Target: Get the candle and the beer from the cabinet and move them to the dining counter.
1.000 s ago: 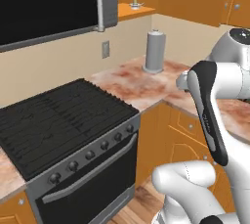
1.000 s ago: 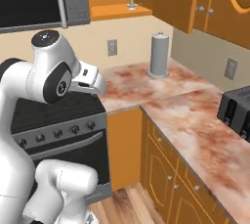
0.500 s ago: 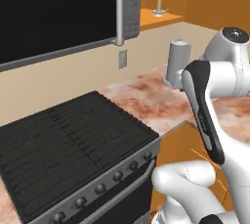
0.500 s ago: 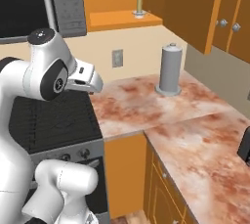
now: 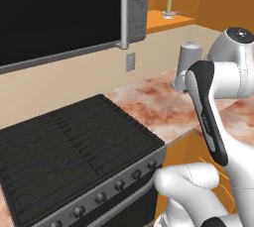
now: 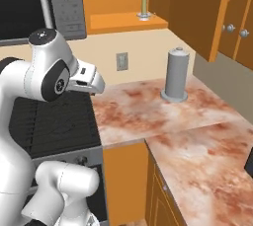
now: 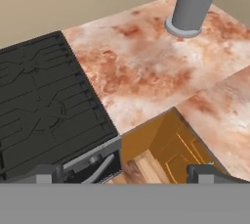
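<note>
The arm is folded up by the stove (image 5: 74, 151), its gripper (image 7: 124, 171) pointing down at the counter edge (image 7: 146, 120), fingers spread wide and empty; the candle (image 6: 144, 4) stands upright on the open cabinet (image 6: 123, 21) shelf, above a grey canister (image 6: 176, 74) on the marbled top.

Beige wall (image 6: 148, 55) with a grey outlet (image 6: 122, 61). Black stove (image 5: 69, 151) with front knobs, microwave (image 5: 64, 10) above it. Marbled reddish countertop (image 6: 163, 116) beside the stove, wrapping the corner, with a grey cylinder canister (image 6: 176, 74) near the wall. Orange base cupboards (image 7: 166, 149) below, orange wall cupboards (image 6: 232, 13) with round knobs at right. Wood floor (image 7: 144, 167).
</note>
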